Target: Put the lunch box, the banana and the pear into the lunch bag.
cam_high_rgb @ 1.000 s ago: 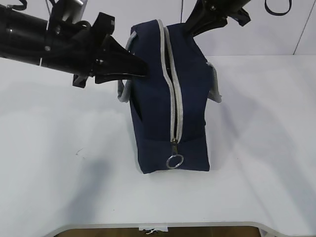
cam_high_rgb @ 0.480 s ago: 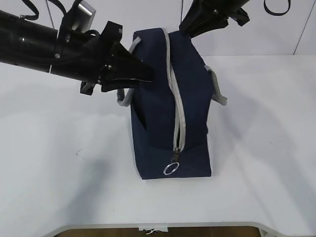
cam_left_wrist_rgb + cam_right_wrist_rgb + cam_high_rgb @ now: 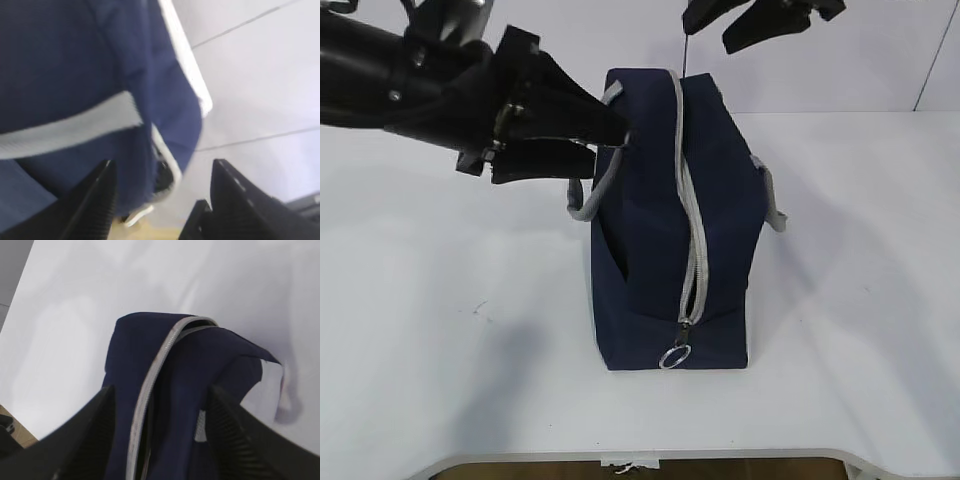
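Observation:
The navy lunch bag (image 3: pixel 640 230) stands upright mid-table. Its grey zipper (image 3: pixel 692 230) is open over the top and down the near end to a ring pull (image 3: pixel 674 356). My left gripper (image 3: pixel 610 148) is open at the bag's upper left side, next to the grey handle (image 3: pixel 585 205). In the left wrist view the gripper (image 3: pixel 162 165) has the bag's side (image 3: pixel 60 60) and handle strap (image 3: pixel 65 127) before it. My right gripper (image 3: pixel 720 30) is open above the bag's far end. In the right wrist view the gripper (image 3: pixel 162 390) looks down on the bag (image 3: pixel 200 365). Lunch box, banana and pear are out of view.
The white table (image 3: pixel 440 330) spreads round the bag, with its front edge (image 3: pixel 640 458) near the bottom. The bag's second grey handle (image 3: pixel 775 205) hangs on the right side. A white wall stands behind the table.
The left gripper has opened at the bag's handle. The right gripper has lifted off the bag's far end and is open. The bag has shifted slightly right and nearer.

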{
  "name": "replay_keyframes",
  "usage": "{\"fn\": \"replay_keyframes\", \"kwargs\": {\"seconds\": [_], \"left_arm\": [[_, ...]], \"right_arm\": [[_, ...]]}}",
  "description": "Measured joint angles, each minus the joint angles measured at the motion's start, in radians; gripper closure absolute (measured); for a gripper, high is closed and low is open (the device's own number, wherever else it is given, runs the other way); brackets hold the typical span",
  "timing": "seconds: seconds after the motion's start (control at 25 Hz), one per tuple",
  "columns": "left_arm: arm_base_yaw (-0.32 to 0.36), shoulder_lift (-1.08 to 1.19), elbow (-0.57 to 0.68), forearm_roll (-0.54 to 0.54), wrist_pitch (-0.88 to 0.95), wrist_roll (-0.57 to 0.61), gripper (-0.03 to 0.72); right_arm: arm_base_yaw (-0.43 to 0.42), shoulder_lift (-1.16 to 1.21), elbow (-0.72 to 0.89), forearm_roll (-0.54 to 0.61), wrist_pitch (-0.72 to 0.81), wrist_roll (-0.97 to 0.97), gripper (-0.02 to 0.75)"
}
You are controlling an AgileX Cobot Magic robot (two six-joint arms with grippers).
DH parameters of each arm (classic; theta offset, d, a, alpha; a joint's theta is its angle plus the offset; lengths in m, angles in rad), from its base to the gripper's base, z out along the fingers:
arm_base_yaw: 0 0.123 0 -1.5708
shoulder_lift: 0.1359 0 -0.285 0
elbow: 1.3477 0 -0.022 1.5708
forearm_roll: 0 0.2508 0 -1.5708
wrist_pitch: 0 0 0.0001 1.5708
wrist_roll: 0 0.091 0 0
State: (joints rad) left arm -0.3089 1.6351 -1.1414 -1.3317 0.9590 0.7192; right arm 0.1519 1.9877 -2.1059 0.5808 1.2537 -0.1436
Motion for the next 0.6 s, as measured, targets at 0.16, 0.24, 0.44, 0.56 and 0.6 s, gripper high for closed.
{"fn": "replay_keyframes", "kwargs": {"seconds": [0.16,0.24,0.44,0.56,0.6], "left_arm": [[0.045,-0.038,-0.005,0.069,0.114,-0.016,0.235],[0.063,-0.053,-0.024,0.146,0.186,-0.054,0.235],[0.072,-0.079,-0.109,0.378,0.235,-0.210,0.235],[0.066,-0.109,-0.137,0.509,0.241,-0.313,0.236],[0.060,-0.117,-0.139,0.561,0.244,-0.345,0.239]], "right_arm": [[0.000,-0.057,0.001,-0.062,0.000,0.002,0.290],[0.000,-0.081,0.002,-0.097,0.000,0.002,0.290],[0.000,-0.167,0.015,-0.161,0.002,0.002,0.290],[0.000,-0.254,0.078,-0.171,0.002,0.002,0.290],[0.002,-0.299,0.125,-0.175,0.004,0.000,0.290]]}}
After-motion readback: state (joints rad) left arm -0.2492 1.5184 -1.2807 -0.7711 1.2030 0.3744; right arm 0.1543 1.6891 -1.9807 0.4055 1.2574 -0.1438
